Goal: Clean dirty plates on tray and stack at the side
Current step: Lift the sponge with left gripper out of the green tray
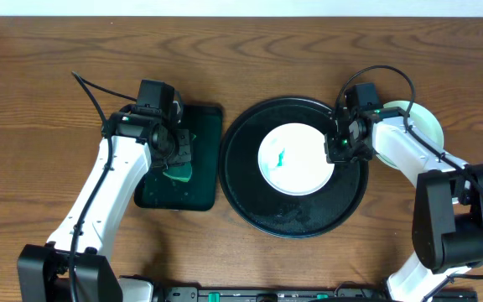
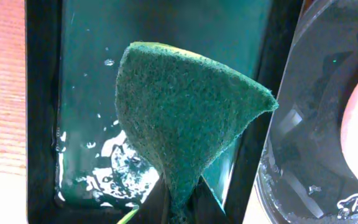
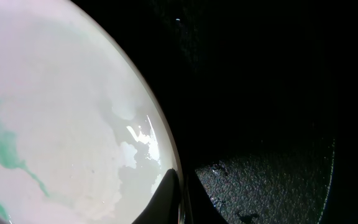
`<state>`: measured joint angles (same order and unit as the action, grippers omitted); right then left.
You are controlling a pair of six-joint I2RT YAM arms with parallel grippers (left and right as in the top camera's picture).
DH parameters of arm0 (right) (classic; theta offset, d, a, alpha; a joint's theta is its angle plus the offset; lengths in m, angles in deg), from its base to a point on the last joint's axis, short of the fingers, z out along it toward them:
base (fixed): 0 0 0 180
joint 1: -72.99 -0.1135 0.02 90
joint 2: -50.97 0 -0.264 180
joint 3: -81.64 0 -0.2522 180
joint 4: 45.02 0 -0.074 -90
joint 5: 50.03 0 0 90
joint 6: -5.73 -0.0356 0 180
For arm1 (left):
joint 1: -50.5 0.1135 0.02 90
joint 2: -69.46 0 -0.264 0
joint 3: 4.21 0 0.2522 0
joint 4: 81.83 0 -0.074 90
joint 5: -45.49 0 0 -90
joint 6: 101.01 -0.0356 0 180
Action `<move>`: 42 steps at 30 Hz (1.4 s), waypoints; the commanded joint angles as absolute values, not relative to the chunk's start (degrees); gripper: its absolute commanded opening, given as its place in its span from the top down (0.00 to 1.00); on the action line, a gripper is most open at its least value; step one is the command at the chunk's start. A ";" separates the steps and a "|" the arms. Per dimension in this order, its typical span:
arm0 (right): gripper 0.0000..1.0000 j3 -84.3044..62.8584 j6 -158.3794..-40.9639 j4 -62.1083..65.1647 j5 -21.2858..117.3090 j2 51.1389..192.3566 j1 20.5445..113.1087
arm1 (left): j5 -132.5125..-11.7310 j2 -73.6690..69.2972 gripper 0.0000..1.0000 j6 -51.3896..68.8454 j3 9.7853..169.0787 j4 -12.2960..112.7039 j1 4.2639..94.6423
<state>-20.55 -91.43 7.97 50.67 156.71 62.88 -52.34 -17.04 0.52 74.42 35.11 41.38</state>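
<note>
A white plate [image 1: 296, 159] with a green smear [image 1: 279, 158] lies in the middle of the round black tray [image 1: 309, 216]. My right gripper [image 1: 340, 151] is shut on that plate's right rim. In the right wrist view the rim [image 3: 160, 134] runs between the two dark fingers [image 3: 165, 200], with the tray's floor [image 3: 272, 180] beside it. A pale green plate [image 1: 416, 124] rests on the table right of the tray, partly under the right arm. My left gripper [image 1: 177, 161] is shut on a green sponge [image 2: 185, 118], held above the wet rectangular green tray [image 2: 86, 93].
The rectangular green tray [image 1: 153, 195] sits just left of the black tray, and water is pooled on its floor [image 2: 114, 162]. The black tray's rim [image 2: 291, 143] lies close to the sponge on the right. Wooden tabletop [image 1: 49, 101] surrounds both trays.
</note>
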 commanded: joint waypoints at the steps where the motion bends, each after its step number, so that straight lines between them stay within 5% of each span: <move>1: 0.97 -19.78 -90.86 8.18 50.97 156.62 61.64 | -53.13 -16.82 0.85 -0.53 74.50 35.22 41.25; 7: 0.97 -19.78 -90.86 8.18 50.97 156.62 61.64 | -53.13 -16.82 0.93 -0.51 74.50 35.18 41.25; 42: 0.99 -19.78 -90.89 8.29 54.47 156.64 61.64 | -49.48 -17.02 0.92 0.89 73.94 38.22 41.14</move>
